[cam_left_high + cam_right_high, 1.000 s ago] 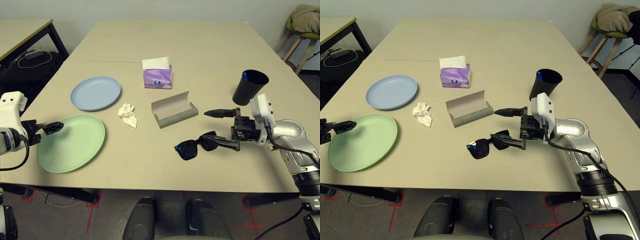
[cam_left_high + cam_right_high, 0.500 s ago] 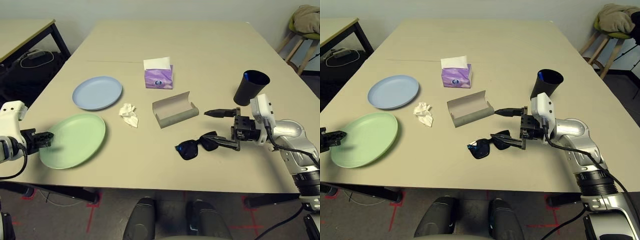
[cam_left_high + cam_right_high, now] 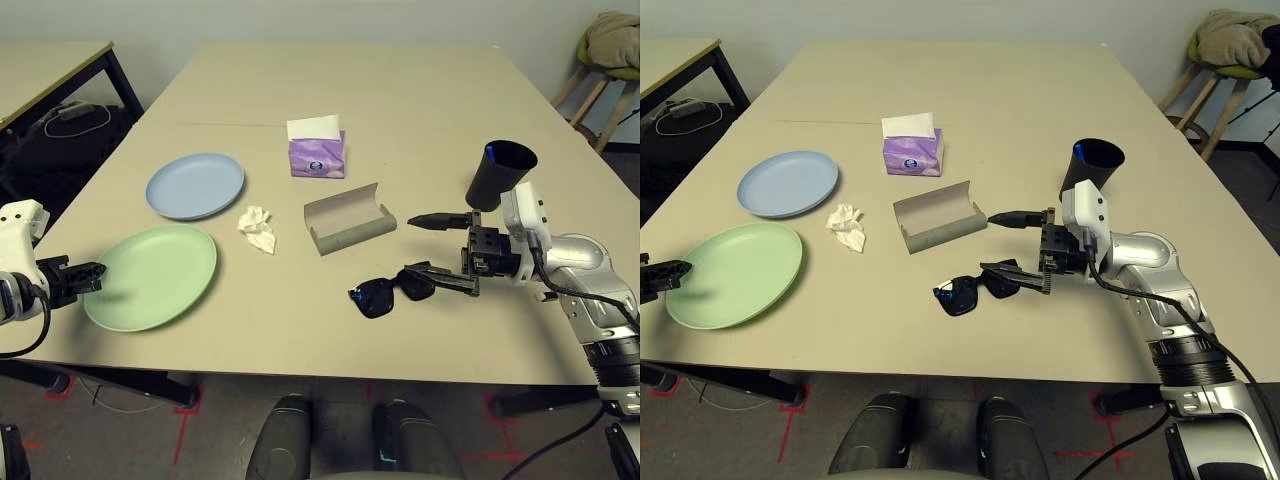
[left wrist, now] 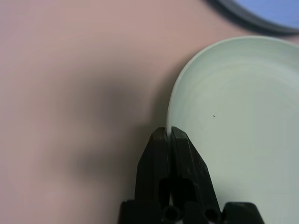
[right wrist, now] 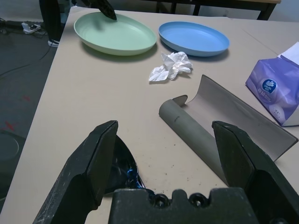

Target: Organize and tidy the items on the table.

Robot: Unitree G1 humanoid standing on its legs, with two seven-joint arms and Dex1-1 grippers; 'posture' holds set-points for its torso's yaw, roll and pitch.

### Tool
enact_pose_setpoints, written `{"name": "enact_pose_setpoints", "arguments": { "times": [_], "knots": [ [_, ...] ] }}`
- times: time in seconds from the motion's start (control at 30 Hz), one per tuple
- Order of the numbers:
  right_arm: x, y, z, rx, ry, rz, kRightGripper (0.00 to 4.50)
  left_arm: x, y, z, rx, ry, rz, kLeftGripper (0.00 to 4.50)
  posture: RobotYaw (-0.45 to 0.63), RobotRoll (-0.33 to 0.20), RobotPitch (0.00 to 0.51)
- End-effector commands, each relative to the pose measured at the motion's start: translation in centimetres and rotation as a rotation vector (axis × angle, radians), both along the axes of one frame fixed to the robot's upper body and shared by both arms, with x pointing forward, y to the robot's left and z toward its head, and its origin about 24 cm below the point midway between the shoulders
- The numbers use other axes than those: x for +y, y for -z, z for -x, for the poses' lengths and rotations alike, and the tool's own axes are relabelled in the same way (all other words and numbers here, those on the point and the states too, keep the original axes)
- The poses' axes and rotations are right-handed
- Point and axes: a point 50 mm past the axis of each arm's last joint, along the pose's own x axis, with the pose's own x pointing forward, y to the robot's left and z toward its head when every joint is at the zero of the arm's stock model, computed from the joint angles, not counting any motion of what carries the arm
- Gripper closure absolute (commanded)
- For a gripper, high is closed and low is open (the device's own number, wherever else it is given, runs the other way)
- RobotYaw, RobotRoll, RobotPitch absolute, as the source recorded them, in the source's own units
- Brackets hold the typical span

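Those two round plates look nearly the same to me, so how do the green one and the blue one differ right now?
The pale green plate is pinched at its rim by the robot's left tool; nothing touches the pale blue plate. The green one lies nearer the robot, by the table edge; the blue one sits farther in. The green one looks a little larger. Both are round, shallow and bare.

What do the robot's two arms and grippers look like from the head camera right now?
The right arm is a silver forearm with a white housing near the wrist, a black cable looping along it and a black ribbed collar lower down. Its right gripper has two slim black fingers on a black block. The left gripper is black too, behind a white wrist housing with a black cable.
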Motion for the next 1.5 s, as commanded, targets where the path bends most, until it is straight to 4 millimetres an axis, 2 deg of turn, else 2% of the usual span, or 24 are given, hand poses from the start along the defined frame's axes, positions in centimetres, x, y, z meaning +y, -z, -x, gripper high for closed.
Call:
{"name": "enact_pose_setpoints", "arguments": {
  "times": [0.03,0.17,0.53,0.73,0.93,1.17,1.5],
  "knots": [
    [0.1,-0.4,-0.1,-0.008,0.000,0.006,0.00,-0.8,0.3,0.4,-0.009,0.005,0.058,4.48,0.18,0.000,0.076],
    [0.4,-0.4,-0.2,-0.004,-0.009,0.006,0.00,-0.9,0.7,0.5,-0.040,-0.031,0.109,4.48,0.18,0.000,0.073],
    [0.3,-0.6,-0.5,-0.009,-0.006,0.006,0.00,-1.3,-1.1,-0.2,-0.153,-0.053,0.208,4.48,0.18,0.000,0.070],
    [0.4,-0.7,-0.5,-0.013,-0.001,-0.001,0.00,-2.7,-3.2,-2.5,-0.249,-0.059,0.233,4.48,0.18,0.000,0.070],
    [0.3,-0.7,-0.7,-0.017,0.007,-0.002,0.00,-2.8,-4.5,-5.4,-0.308,-0.163,0.186,4.48,0.18,0.000,0.070],
    [0.3,-0.7,-1.3,0.007,0.091,-0.059,0.00,-3.9,-4.0,-8.1,-0.310,-0.221,0.153,4.48,0.18,0.000,0.071],
    [1.3,-0.9,-1.9,0.041,0.199,-0.097,0.00,-4.9,-3.5,-10.3,-0.338,-0.313,0.151,4.48,0.18,0.000,0.067]
  ]
}}
